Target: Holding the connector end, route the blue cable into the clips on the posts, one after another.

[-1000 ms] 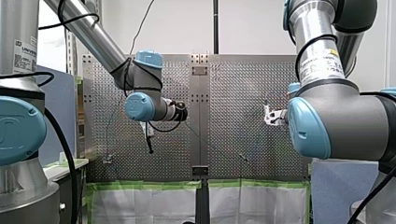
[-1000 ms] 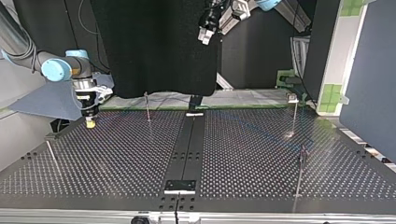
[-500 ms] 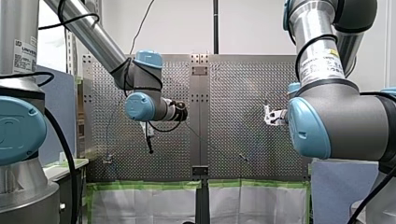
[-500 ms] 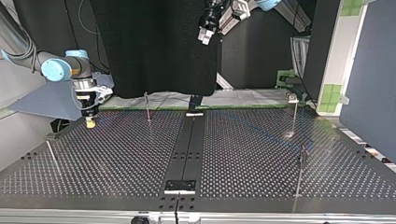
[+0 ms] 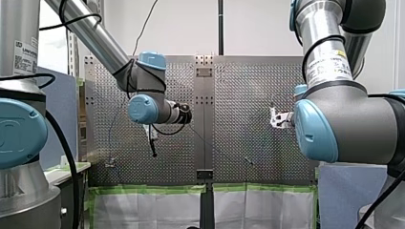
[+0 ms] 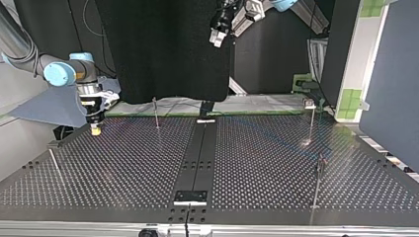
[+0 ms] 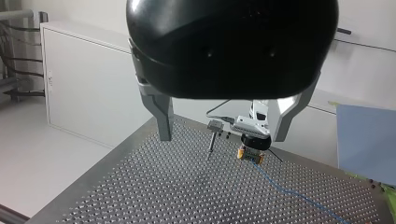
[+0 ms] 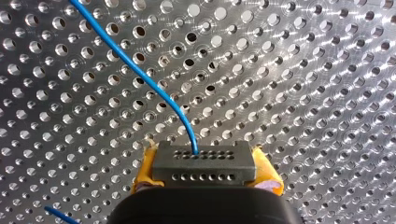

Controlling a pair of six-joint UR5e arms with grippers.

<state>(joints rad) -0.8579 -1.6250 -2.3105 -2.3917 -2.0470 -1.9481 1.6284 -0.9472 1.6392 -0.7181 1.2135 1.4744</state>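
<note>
My right gripper (image 8: 204, 173) has its yellow pads (image 8: 267, 173) shut on a dark connector (image 8: 204, 162). The blue cable (image 8: 140, 77) leaves the connector and runs across the perforated table. In the top view this gripper (image 6: 95, 130) stands low over the table at the far left. My left gripper (image 6: 216, 38) hangs high above the table's far middle. Its metal fingers (image 7: 163, 119) are open with nothing between them. Ahead of them in the left wrist view I see my right gripper (image 7: 250, 154), the blue cable (image 7: 280, 189) trailing from it, and a post (image 7: 212, 137) beside it.
Thin posts with clips stand on the table (image 6: 123, 173): one near the far middle (image 6: 155, 112), one at the far right (image 6: 311, 121), one at the near right (image 6: 318, 180), one leaning at the left (image 6: 54, 163). A dark rail (image 6: 197, 158) runs down the middle.
</note>
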